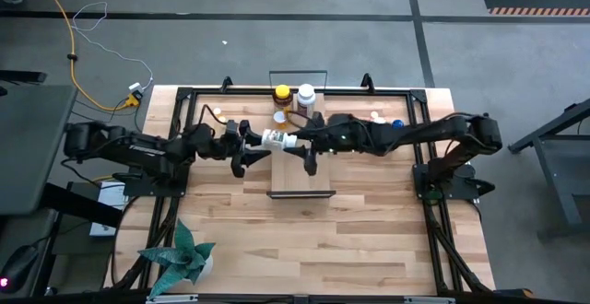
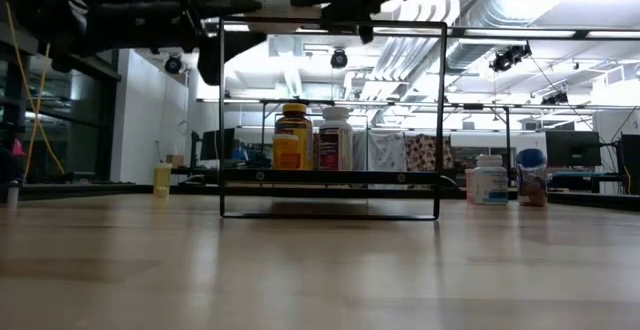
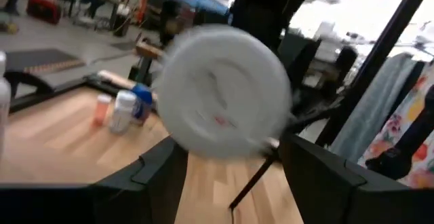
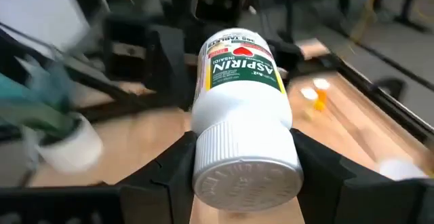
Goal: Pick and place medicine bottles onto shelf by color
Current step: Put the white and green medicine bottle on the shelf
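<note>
Above the light-wood shelf (image 1: 300,170), the right pincer (image 4: 241,159) grips a white aspirin bottle (image 1: 276,139) by its cap; left pincer (image 1: 245,147), jaws spread beside its base, should close squarely before release

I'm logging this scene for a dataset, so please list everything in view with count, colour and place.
Aspirin bottle: one, white, held in the air between both grippers above the shelf.
Bottles on the shelf: three, an amber one with yellow cap, a white one and a small orange one with white cap, far end.
Shelf: one, light wood with black frame, table centre.
Small bottles: several, white, orange and blue-capped, far right and far left of the table.
Plant: one, green, near left corner.
Cable: yellow, floor left.
Left gripper: dark, at the bottle's base.
Right gripper: dark, shut on the bottle's cap end.
</note>
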